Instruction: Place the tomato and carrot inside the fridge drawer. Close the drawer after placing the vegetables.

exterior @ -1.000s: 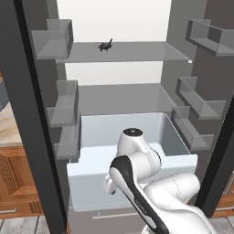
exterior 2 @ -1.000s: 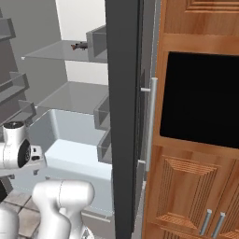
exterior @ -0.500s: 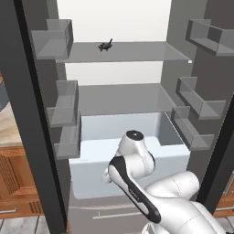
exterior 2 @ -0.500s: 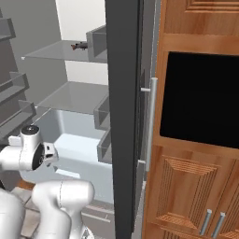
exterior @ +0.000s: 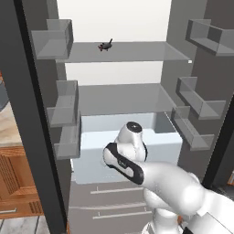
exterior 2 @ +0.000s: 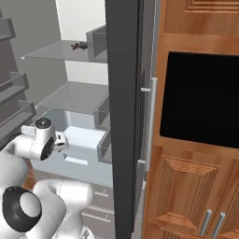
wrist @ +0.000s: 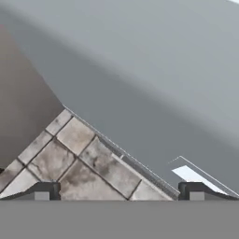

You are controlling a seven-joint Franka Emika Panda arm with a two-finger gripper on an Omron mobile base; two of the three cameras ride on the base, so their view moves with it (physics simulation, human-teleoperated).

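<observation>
Judging the job as in its last step, though still unfinished. Finding the fridge drawer (exterior: pixel 93 167) pulled forward beneath the lower glass shelf (exterior: pixel 119 98), open at the top, its flat front panel well out from the fridge body; so the closing step is not yet done. Cannot see whether the tomato or the carrot lies inside, since the white arm (exterior: pixel 137 169) crosses in front of the middle of the bin (the part of the interior left in sight, along the back and right wall, looks bare and pale). Noting one small dark thing (exterior: pixel 106 45) on the upper shelf (exterior: pixel 141 52), too small to name and neither red nor orange. Reading the tool (wrist: pixel 119 192) as released: fingertips (wrist: pixel 43 191) spread wide with nothing between them, pointing down past a slanted grey panel (wrist: pixel 140 70) toward floor tiles (wrist: pixel 74 158), low in front of the fridge. Holding no vegetable, then. Counting what is left, by that reading: only pushing the front panel the rest of the way home between the left door bins (exterior: pixel 64 109) and the right ones (exterior: pixel 201 105).
</observation>
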